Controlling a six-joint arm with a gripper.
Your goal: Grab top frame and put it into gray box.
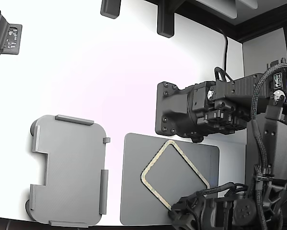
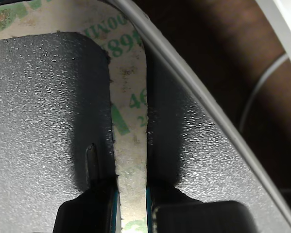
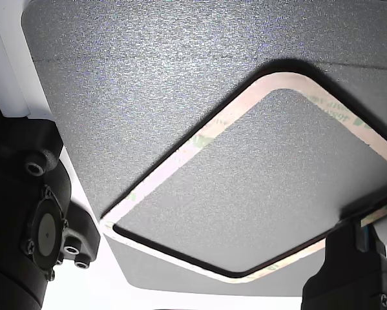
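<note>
The pincer (image 2: 131,206) pinches one side of the top frame (image 1: 155,163), which lies skewed on the dark mat (image 1: 133,191); lifting it level should keep it flat; the gray box (image 1: 69,170) waits beside the mat on the desk (image 1: 109,72).

A matte black, boxy robot arm (image 1: 200,112) with small round screws at its corners. Braided black cables (image 1: 260,124) loop beside it. The gripper (image 2: 131,201) has black fingers with thin blue-edged pads.
</note>
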